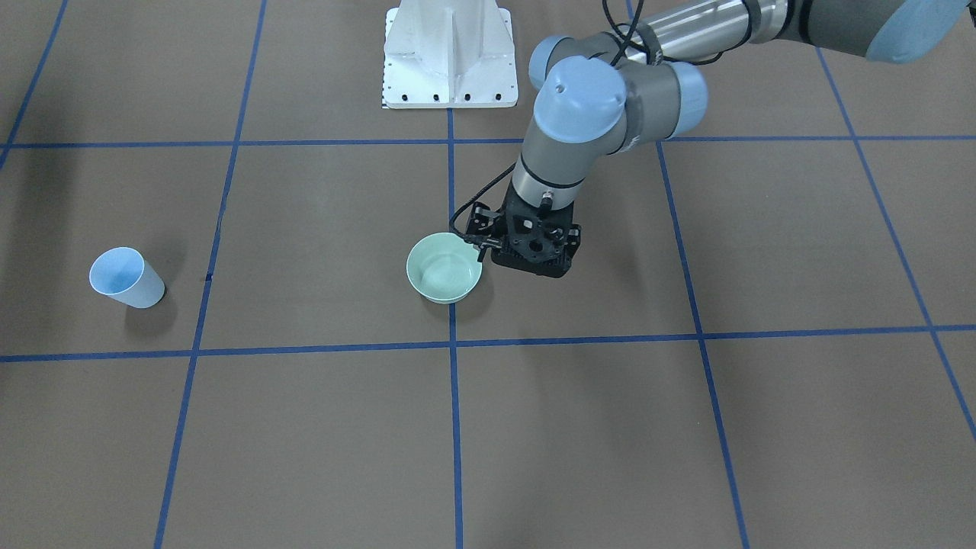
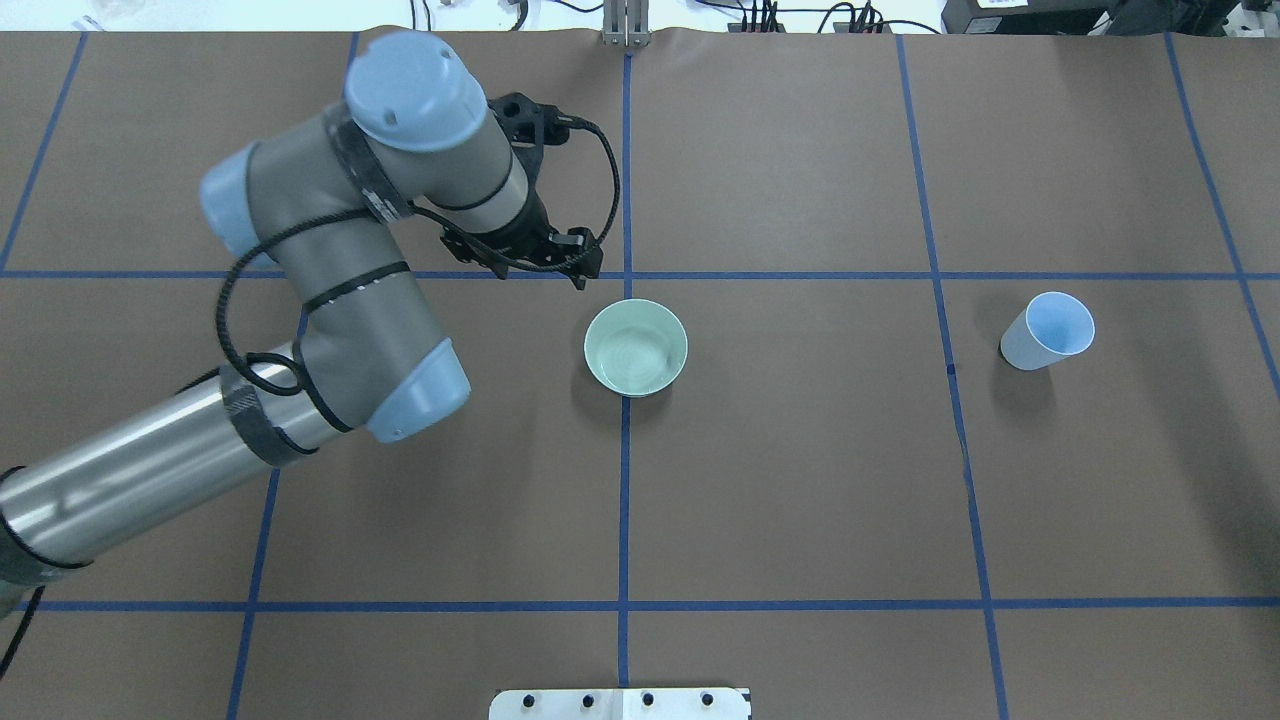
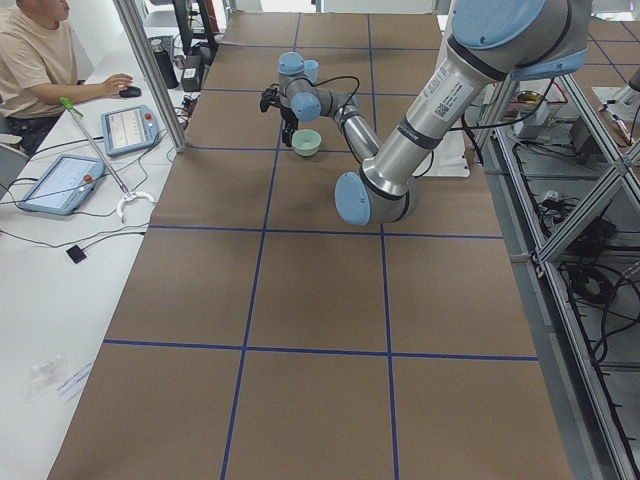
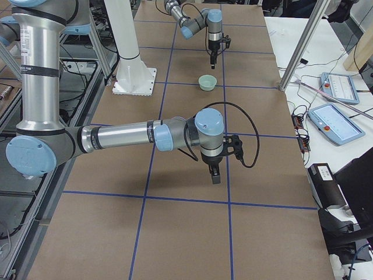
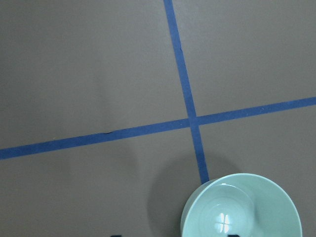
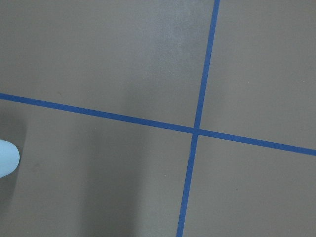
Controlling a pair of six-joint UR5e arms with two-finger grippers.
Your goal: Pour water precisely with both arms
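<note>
A mint-green bowl [image 1: 444, 268] [image 2: 636, 347] stands on the middle blue line. In it the water [image 5: 223, 222] shows as faint ripples and a white glint. My left gripper [image 1: 531, 258] [image 2: 540, 250] hangs above the table just beside the bowl, on my left of it. Its fingers are in sight under the wrist. In the left wrist view only two dark tips show, far apart at the bottom edge, with part of the bowl showing between them. A pale blue cup [image 1: 126, 278] [image 2: 1047, 332] stands far off on my right. My right gripper [image 4: 214, 177] points down over bare table; I cannot tell whether it is open or closed.
The white bolted pedestal [image 1: 450, 53] sits at the table's robot side. Blue tape lines [image 2: 625, 500] grid the brown table top. A person [image 3: 35, 60] sits at a side desk with tablets. Metal frame posts [image 4: 303, 46] stand along the table's far edge.
</note>
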